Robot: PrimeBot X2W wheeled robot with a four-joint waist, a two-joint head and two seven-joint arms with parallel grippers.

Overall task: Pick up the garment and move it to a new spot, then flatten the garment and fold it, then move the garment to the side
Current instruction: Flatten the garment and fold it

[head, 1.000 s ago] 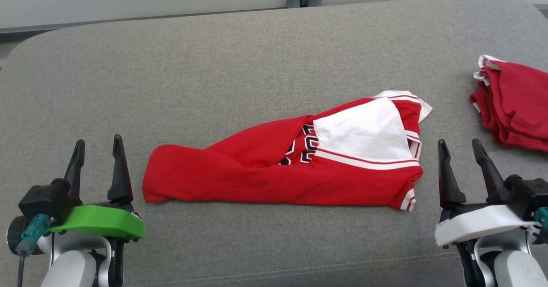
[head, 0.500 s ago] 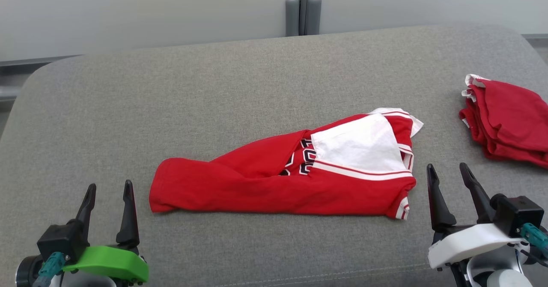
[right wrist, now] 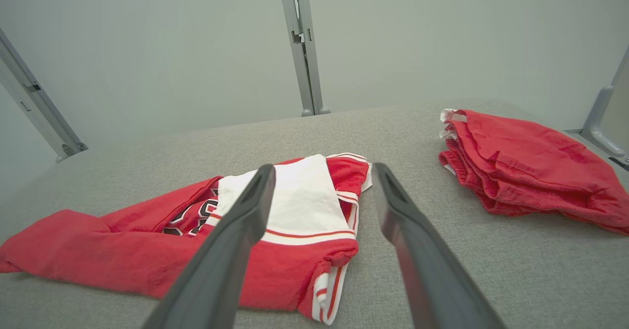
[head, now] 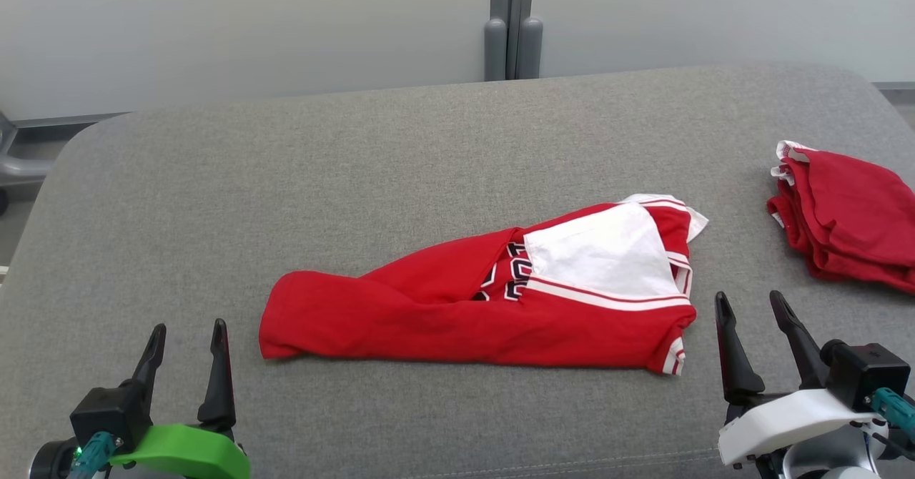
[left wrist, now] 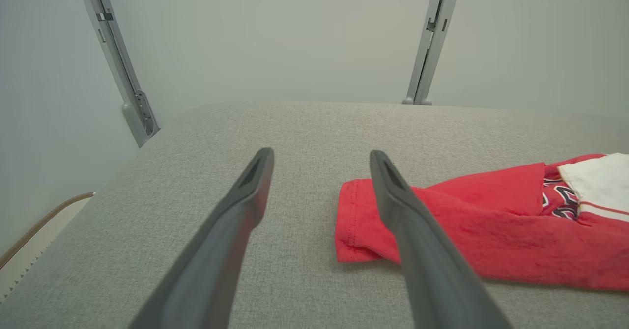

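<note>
- At the near left edge of the head view, the left gripper (head: pixel 189 327) hovered over the counter (head: pixel 286 179). Its two dark fingers were spread apart with nothing between them, and a green housing sat at their base.
- At the near right, the right gripper (head: pixel 748 297) likewise had its fingers apart and empty, with a white housing at its base. Its tips stood near the garment's striped corner, not touching it.
- Between the two grippers and a little farther in, the garment (head: pixel 465 314) lay crumpled on the grey fabric-covered counter. It was a long red piece running left to right, with its narrower rounded end toward the left gripper.
- On its right half a white panel lay uppermost, edged with red and white stripes. Dark-outlined lettering showed in a gap beside it, too folded to read.
- Farther back on the right, well apart from the garment, a stack of folded red cloth (head: pixel 851 214) with white trim sat near the counter's right edge.
- Beyond the counter's rounded far edge stood a pale wall (head: pixel 214 28) with a grey upright post (head: pixel 512 28).
</note>
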